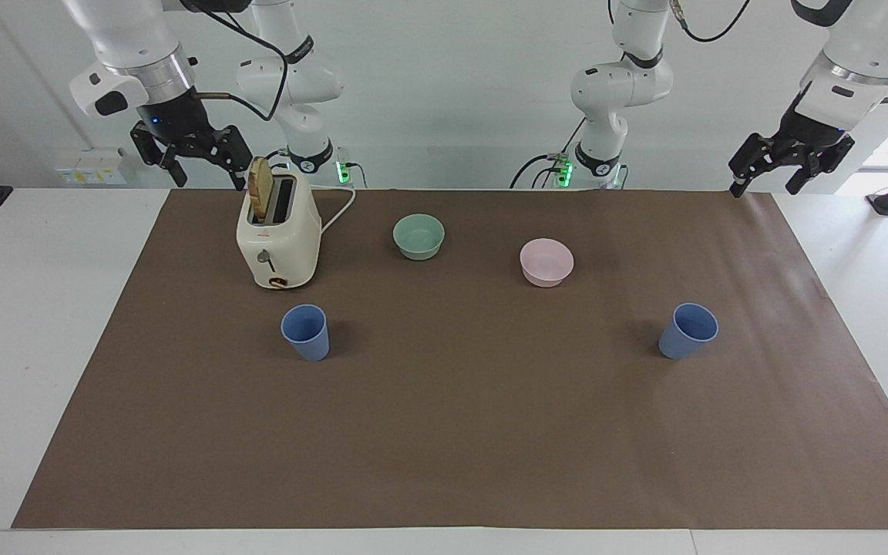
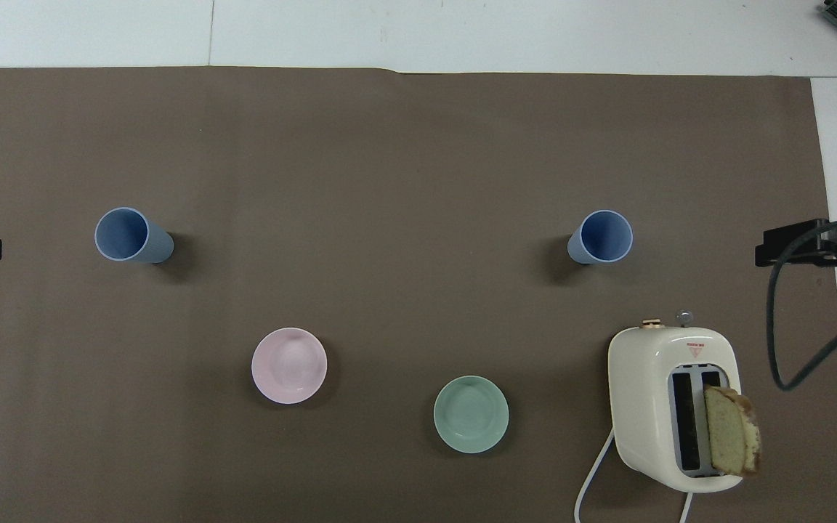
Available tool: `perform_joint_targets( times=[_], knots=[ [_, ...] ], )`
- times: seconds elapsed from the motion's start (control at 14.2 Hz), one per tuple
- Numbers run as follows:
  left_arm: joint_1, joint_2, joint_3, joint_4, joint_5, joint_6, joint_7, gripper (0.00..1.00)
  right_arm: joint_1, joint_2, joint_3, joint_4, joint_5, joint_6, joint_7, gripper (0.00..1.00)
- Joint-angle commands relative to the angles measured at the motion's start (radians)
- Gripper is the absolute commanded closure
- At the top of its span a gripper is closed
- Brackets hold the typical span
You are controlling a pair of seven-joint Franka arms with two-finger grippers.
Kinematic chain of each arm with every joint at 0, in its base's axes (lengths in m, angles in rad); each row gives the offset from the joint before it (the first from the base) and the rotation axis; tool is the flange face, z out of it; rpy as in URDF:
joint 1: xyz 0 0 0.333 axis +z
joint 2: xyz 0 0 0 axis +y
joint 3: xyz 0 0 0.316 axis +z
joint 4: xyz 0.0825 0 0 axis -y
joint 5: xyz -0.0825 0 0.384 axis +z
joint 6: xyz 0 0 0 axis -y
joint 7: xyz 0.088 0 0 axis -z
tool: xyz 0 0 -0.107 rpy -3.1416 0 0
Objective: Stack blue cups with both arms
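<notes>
Two matte periwinkle-blue plastic tumblers are seen upright on the brown mat, well apart: one (image 1: 306, 332) (image 2: 131, 235) just beside the cream toaster (image 1: 278, 235) (image 2: 674, 407), one (image 1: 688, 331) (image 2: 601, 237) toward the left arm's end. The left gripper (image 1: 769, 181) and right gripper (image 1: 209, 176) are held raised with fingers spread, nothing gripped.

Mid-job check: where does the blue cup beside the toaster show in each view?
Facing view: blue cup lower left of centre, just below the toaster.
Overhead view: same cup at right, above the toaster.
Shared landmark: the toaster with its bread slice.
</notes>
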Motion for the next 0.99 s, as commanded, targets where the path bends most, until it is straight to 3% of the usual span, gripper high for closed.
perform_joint_targets(
  times=[0.0,0.92],
  knots=[
    [-0.002,-0.005,-0.001,0.0,0.017,-0.012,-0.01,0.0,-0.009,-0.025,0.006,-0.028,-0.002,0.005,-0.023,0.0],
    [-0.008,-0.004,-0.007,0.0,0.02,0.008,-0.016,0.0,-0.014,-0.026,0.004,-0.032,0.007,0.03,-0.025,0.0]
  ],
)
